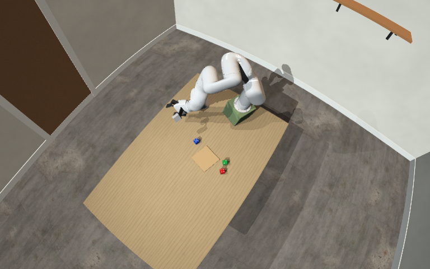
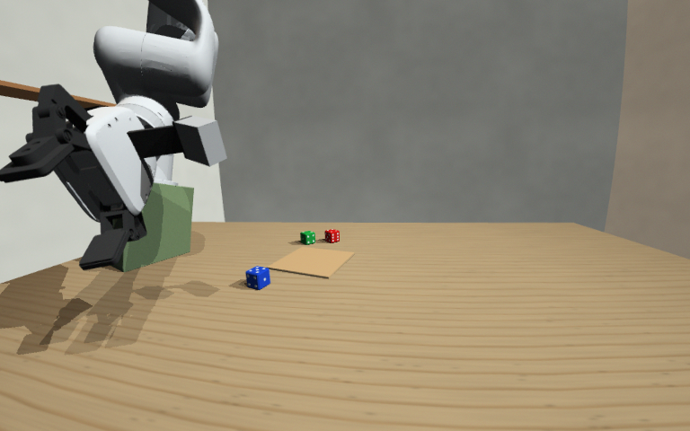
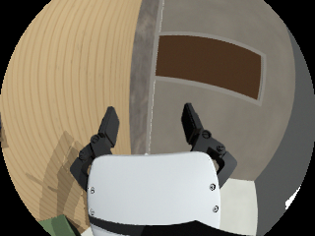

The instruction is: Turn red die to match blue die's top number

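A blue die (image 1: 196,140) (image 2: 258,277) lies flat on the table beside the mat; its top shows several pips, seemingly one in the middle. The thin tan mat (image 1: 205,158) (image 2: 313,262) lies flat. The red die (image 1: 222,171) (image 2: 331,235) lies off the mat; its top seems to show several pips near the corners. The green die (image 1: 225,162) (image 2: 307,237) lies close to the red one, also off the mat; its top pips are too small to count surely. My gripper (image 1: 171,109) (image 2: 58,215) (image 3: 149,112) is open and empty, raised near the table's edge, away from the dice.
The green base block (image 1: 233,113) (image 2: 167,224) of the arm stands on the table (image 1: 158,196) (image 2: 432,345). The green die stands between the base block and the red die, with a small gap to the red die. The table's edge is near the gripper.
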